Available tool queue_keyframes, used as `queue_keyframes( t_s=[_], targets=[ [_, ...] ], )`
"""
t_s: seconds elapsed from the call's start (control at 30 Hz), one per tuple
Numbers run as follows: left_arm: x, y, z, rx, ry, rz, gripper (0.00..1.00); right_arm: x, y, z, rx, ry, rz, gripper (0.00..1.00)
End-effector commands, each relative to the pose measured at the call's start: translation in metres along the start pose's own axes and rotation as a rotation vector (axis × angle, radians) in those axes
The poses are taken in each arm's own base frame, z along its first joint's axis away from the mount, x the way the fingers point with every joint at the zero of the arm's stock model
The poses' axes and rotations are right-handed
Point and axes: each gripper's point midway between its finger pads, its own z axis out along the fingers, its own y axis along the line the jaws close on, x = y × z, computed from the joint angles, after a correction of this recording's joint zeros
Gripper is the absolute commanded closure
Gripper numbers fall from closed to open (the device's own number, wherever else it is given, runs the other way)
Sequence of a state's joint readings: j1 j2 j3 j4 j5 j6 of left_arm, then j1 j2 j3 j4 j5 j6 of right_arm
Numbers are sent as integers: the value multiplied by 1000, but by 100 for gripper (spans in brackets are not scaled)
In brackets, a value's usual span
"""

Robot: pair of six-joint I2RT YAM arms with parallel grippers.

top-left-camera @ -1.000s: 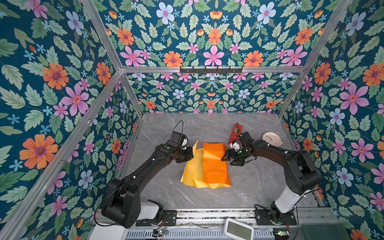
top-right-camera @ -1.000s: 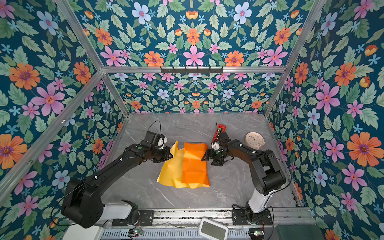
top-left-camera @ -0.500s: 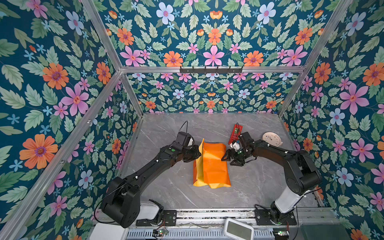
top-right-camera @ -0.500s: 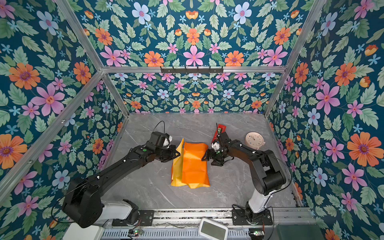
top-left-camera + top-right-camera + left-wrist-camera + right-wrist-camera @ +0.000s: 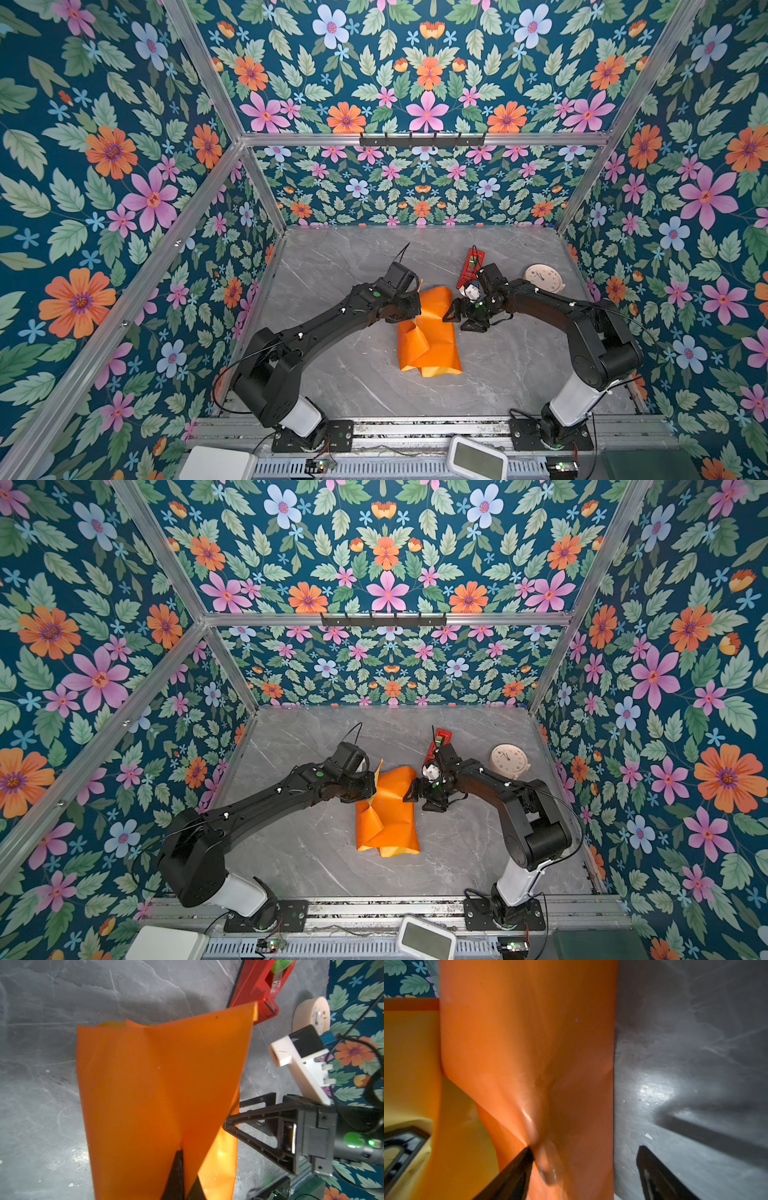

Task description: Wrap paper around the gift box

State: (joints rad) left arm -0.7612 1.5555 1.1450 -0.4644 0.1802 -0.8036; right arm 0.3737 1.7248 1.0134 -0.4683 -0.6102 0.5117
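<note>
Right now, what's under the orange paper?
Only the paper itself shows, folded over, yellow at its near edge. Whatever it covers is hidden; no gift box visible in any view.

Left arm [image 5: 332,320] swung toward the table's [image 5: 353,270] right edge, pulling the paper's [image 5: 430,332] left flap over; yellow face now mostly covered, orange up.

Paper [image 5: 432,340] heaped mid-table; tape dispenser [image 5: 469,266], clock [image 5: 543,279] crowd far right; near table [image 5: 353,386] bare (left too).
</note>
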Motion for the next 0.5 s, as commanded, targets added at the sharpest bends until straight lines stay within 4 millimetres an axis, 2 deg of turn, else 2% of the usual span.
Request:
queue_keyframes(
  t_s=[0.0, 0.2, 0.47],
  targets=[
    [3, 3, 3, -75, -3, 53, 98, 12, -54, 0, 260, 5, 74, 21],
    [6, -14, 15, -56, 6, 66, 99, 12, -53, 1, 256, 4, 75, 21],
    [9, -25, 36, -6, 29, 51, 99, 13, -52, 3, 252, 1, 77, 21]
  ],
)
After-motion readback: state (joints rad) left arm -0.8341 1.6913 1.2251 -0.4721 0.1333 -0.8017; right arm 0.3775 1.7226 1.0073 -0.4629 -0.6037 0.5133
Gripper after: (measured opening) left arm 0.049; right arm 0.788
